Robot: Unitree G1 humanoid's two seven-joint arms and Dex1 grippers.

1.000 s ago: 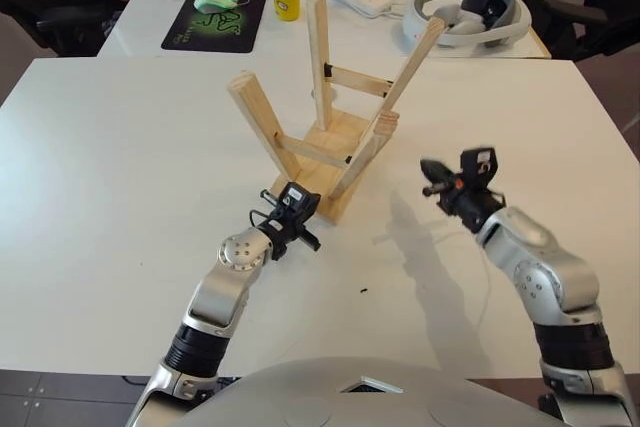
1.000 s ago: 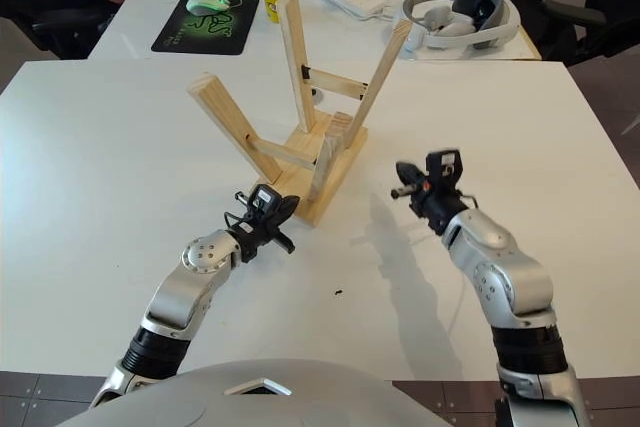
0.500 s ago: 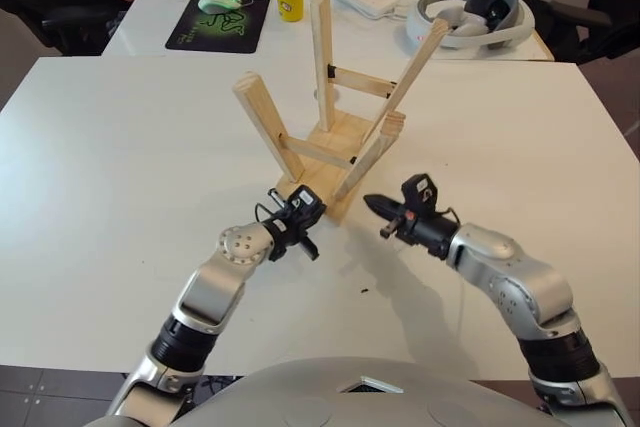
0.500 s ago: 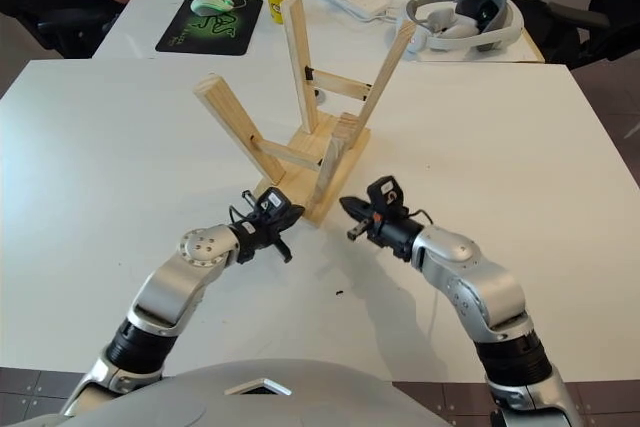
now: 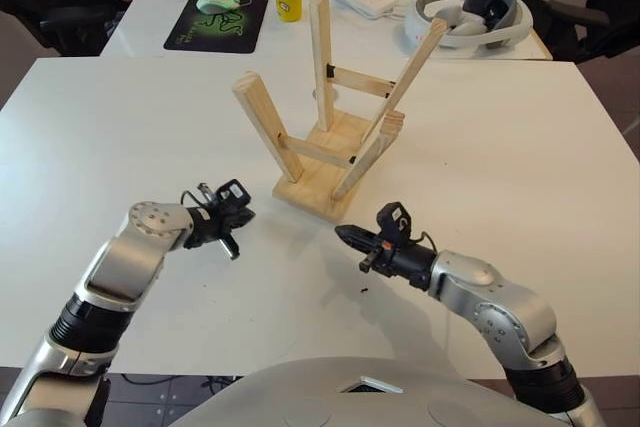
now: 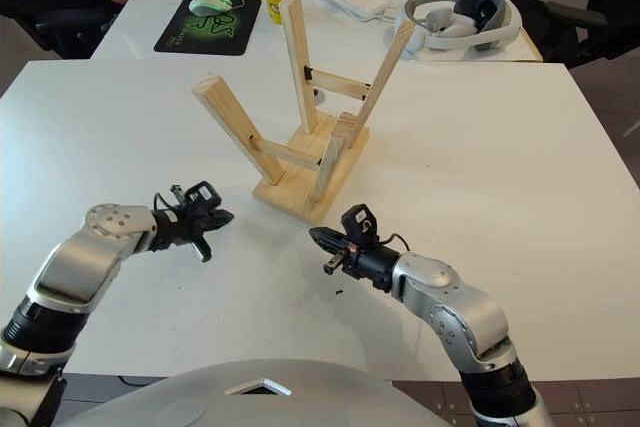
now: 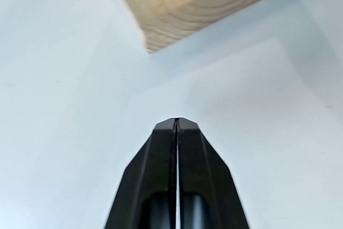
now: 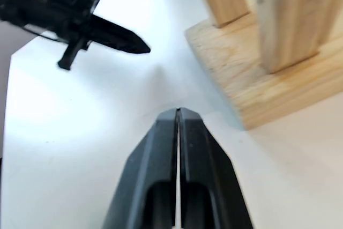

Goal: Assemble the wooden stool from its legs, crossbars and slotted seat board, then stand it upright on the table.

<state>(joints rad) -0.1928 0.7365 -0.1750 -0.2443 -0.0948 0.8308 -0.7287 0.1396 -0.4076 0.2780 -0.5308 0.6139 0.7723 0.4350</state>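
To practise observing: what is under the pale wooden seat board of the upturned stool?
The pale wooden seat board lies flat on the white table, legs pointing up. Its lower face is hidden, so anything beneath cannot be seen.

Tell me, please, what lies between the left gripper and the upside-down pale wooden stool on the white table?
Nothing: just bare white table separates the left gripper from the wooden stool, as the left eye and left wrist views show.
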